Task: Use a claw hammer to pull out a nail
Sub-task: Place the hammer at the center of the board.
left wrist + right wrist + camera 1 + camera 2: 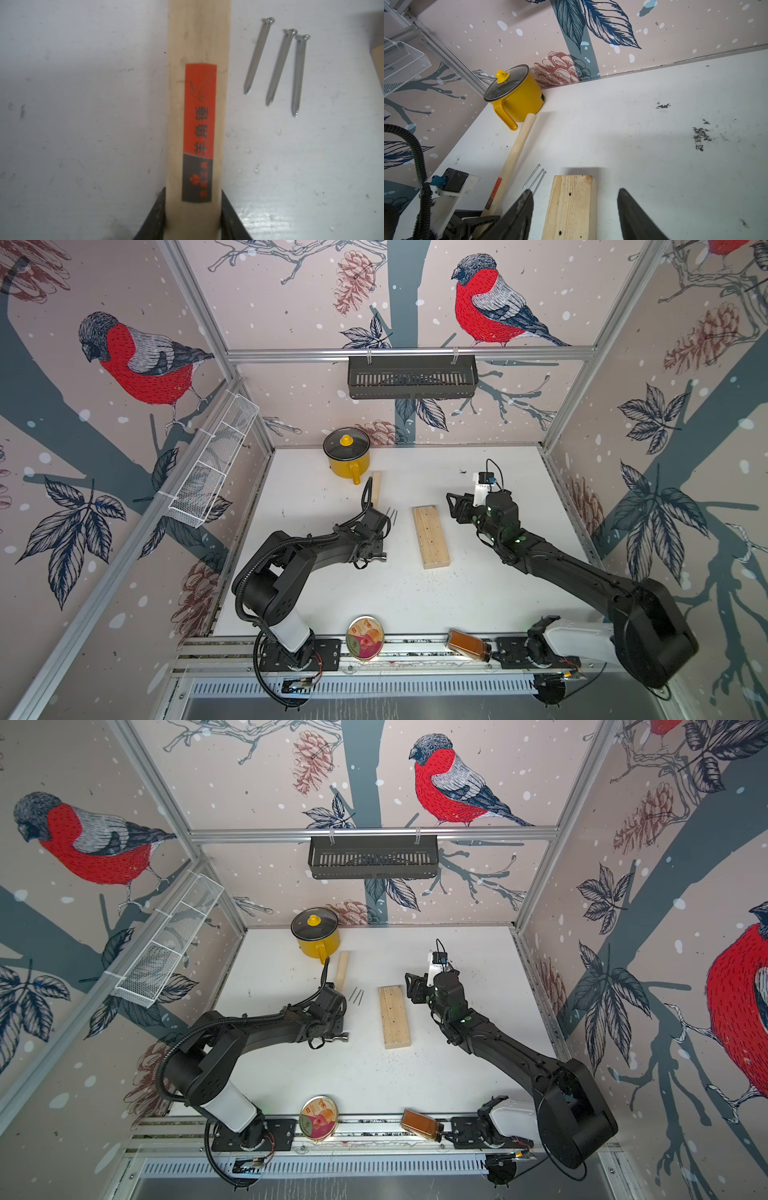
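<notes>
Currently, in both top views, the left gripper (371, 548) is clamped across the claw hammer (376, 487), a tool with a grey steel head and a pale wooden handle, and takes it just beyond the head. The hammer lies on the white table (457, 593), between that arm and the pale rectangular wooden block (431, 537). Its long axis runs near to far, roughly parallel to the block: head toward the robot's base, handle end toward the back wall, just beside the round yellow lidded pot (347, 460). The right gripper (454, 508) hangs near the block's far end, on the robot's right of it. In the left wrist view, the black fingers (159, 216) press both flanks of the handle at the grey end of the red-orange label (199, 124). Three loose steel nails (278, 66) lie alongside, apart from the handle. In the right wrist view, the right gripper's jaws stand wide apart and hold nothing. The block shows only dark holes, and no standing nail can be made out. The step in hand is judged to be release of the grasped hammer. Open the clamp, leave the hammer on the table without lifting it, and avoid sweeping the nails. A hold this close to the head gives a short lever; expect limited prying force.
</notes>
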Motion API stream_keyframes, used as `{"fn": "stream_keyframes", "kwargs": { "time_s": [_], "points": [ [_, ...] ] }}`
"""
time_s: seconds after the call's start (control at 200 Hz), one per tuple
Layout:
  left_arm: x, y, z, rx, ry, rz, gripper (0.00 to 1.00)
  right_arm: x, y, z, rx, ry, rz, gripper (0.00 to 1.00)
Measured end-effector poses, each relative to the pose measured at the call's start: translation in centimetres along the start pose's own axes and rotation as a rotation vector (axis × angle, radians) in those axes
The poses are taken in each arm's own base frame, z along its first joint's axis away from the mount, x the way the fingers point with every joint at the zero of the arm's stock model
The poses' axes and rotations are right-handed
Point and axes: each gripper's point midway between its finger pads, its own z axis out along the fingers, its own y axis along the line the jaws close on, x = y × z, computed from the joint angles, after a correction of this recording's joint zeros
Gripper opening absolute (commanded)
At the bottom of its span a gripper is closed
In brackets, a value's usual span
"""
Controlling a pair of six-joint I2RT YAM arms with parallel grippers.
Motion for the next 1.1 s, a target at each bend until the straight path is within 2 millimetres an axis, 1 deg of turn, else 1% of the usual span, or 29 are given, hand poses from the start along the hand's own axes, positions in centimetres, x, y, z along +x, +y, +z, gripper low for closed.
{"fn": "stream_keyframes", "kwargs": {
  "time_s": [0.145,0.295,0.45,0.56,0.79,1.096],
  "points": [
    [0.2,0.1,-0.2,-0.003,0.010,0.001,0.12,0.0,0.0,0.0,0.000,0.000,0.000,0.65],
    [0.3,0.3,-0.3,-0.007,0.019,0.003,0.17,0.0,0.0,0.0,0.000,0.000,0.000,0.65],
    [0.5,0.4,-0.4,-0.013,0.030,0.003,0.23,-1.0,0.4,-0.6,-0.013,-0.027,0.001,0.65],
    [0.5,0.4,-0.5,-0.016,0.035,0.002,0.27,-0.9,0.4,-0.6,-0.012,-0.026,0.001,0.65],
    [0.7,0.5,-0.6,-0.020,0.043,0.005,0.31,-0.9,0.4,-0.6,-0.012,-0.026,0.001,0.65],
    [0.8,0.6,-0.6,-0.022,0.047,-0.002,0.39,-1.0,0.4,-0.6,-0.014,-0.029,0.001,0.65]
  ]
}}
